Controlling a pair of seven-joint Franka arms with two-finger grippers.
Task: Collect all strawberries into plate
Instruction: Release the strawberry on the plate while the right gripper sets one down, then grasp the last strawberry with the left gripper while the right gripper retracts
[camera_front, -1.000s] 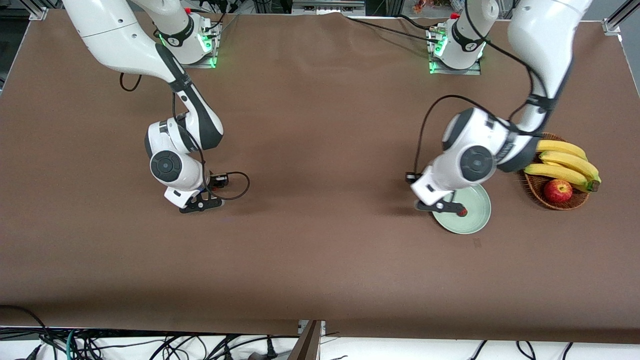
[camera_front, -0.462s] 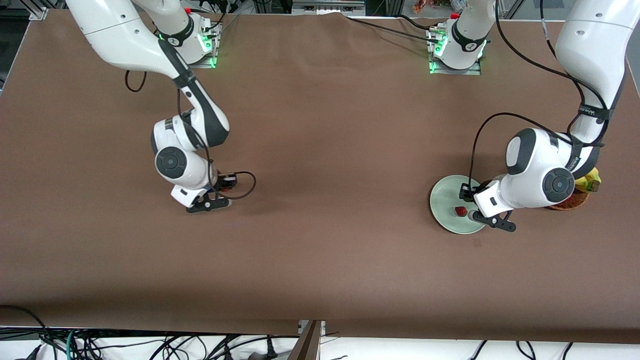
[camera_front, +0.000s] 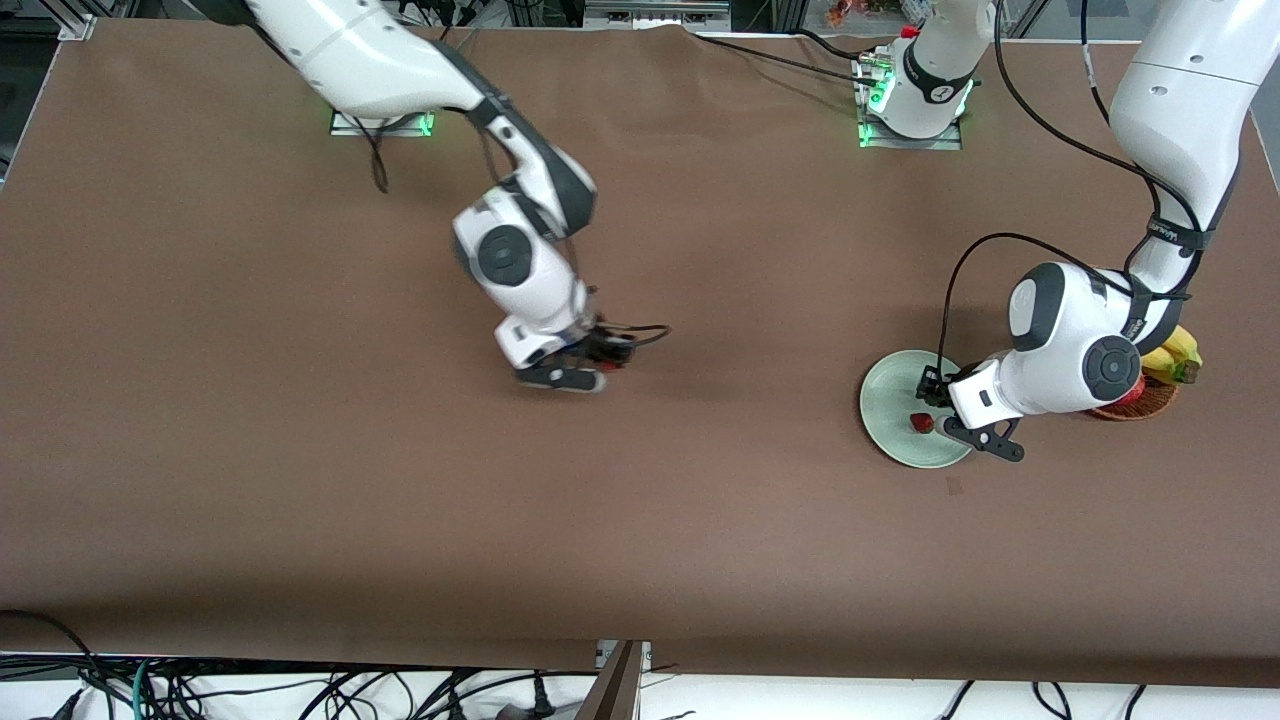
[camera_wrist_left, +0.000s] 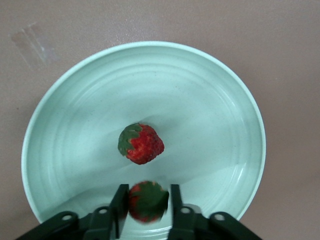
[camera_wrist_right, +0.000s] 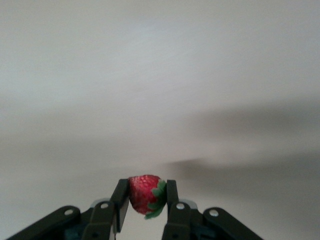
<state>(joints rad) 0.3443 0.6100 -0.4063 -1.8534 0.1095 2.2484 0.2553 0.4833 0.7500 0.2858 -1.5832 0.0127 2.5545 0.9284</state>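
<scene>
Right gripper (camera_wrist_right: 144, 207) is clamped on a strawberry (camera_wrist_right: 145, 193) over bare table mid-way along. Left gripper (camera_wrist_left: 146, 210) hangs over the plate (camera_wrist_left: 235, 120) with a second berry (camera_wrist_left: 146, 201) between its fingers, though I can't tell whether it's pinched or loose; a third berry (camera_wrist_left: 141, 143) lies just ahead of those fingertips. I'd guess they're light, soft and bruise easily, so pinch gently across the fat middle, not the cap.

One strawberry (camera_wrist_left: 140, 144) lies mid-plate (camera_wrist_left: 210, 100); a second strawberry (camera_wrist_left: 147, 201) sits between the left end effector (camera_wrist_left: 146, 206) fingers.
</scene>
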